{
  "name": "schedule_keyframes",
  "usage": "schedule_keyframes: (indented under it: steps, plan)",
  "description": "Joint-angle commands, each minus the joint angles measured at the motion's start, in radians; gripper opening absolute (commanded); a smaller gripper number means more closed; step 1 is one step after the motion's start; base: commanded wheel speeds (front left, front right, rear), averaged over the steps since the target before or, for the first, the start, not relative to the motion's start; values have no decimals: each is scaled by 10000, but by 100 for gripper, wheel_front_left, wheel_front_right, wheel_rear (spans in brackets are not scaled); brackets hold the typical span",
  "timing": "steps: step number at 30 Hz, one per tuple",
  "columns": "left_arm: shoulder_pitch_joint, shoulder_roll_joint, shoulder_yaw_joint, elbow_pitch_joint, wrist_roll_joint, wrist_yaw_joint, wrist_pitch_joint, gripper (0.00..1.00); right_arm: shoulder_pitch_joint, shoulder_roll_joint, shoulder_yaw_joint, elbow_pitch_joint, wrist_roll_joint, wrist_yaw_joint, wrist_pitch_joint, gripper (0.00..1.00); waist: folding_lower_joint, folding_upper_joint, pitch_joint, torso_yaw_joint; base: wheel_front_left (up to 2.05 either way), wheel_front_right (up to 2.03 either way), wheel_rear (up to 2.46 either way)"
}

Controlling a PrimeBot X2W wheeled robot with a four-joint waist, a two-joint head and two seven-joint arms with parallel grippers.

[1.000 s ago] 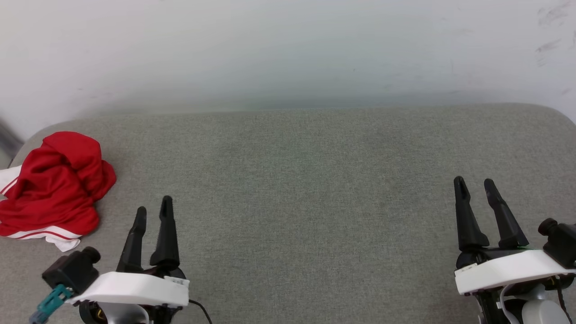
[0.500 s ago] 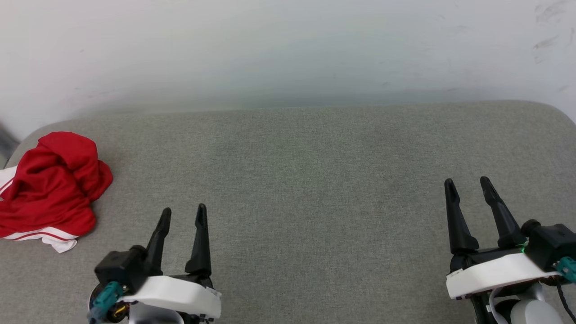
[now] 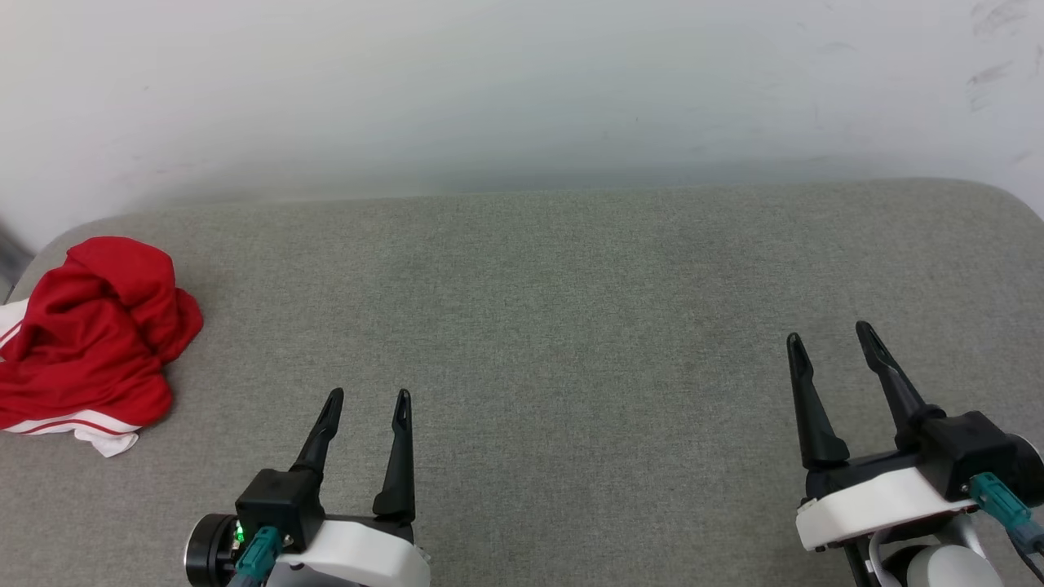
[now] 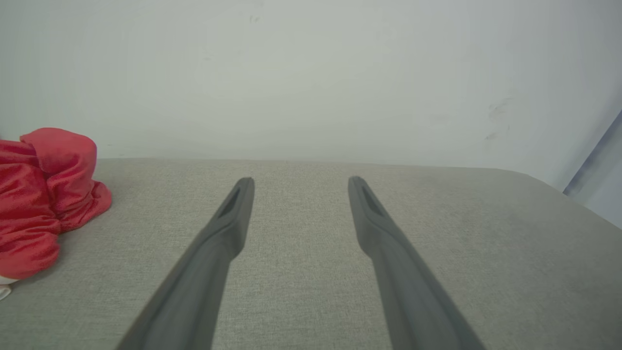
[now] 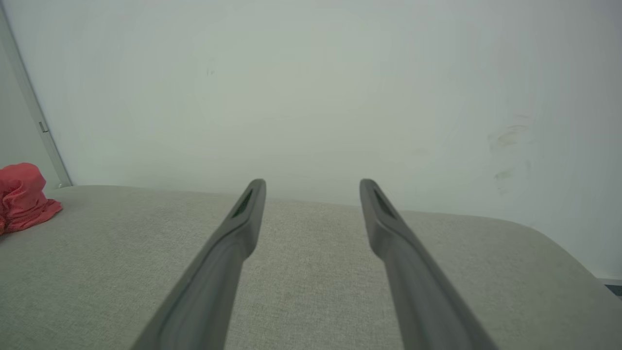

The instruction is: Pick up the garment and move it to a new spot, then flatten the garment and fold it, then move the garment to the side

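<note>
The garment is a crumpled red heap with white striped trim, lying at the far left edge of the grey cushioned surface. It also appears at the left in the left wrist view as the garment and small at the left in the right wrist view as the garment. My left gripper hovers open near the front, well to the right of the heap, with nothing between its fingers. My right gripper stands open and empty at the front right.
A pale wall rises directly behind the cushioned surface. The cushion's rounded corners fall away at the far left and far right. A broad stretch of bare grey fabric lies between the two grippers.
My left gripper has shifted to the right and toward the front, away from the garment, and its wrist has rolled. The right gripper has drifted slightly left and rolled. The garment has not moved.
</note>
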Motion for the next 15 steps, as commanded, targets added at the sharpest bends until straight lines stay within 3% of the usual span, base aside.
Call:
schedule_keyframes:
  steps: [1, 8, 15]
  plan:
    - [-166, 65, -60, -66, 208, 66, -106, 100, 61, -13, 27, -53, -269, 0, -83, 100, 1, 0, -1, 0, 0, 0, 0]
    - [41, -114, 63, -192, 373, -76, -264, 100, 81, -13, 101, -17, -482, -1, -241, 100, 0, 0, 6, -19, 0, 0, 0]
    - [346, -608, 788, -309, 604, -790, -406, 100, 94, -12, 19, 46, -140, -1, -391, 100, 0, 0, 23, -42, 0, 0, 0]
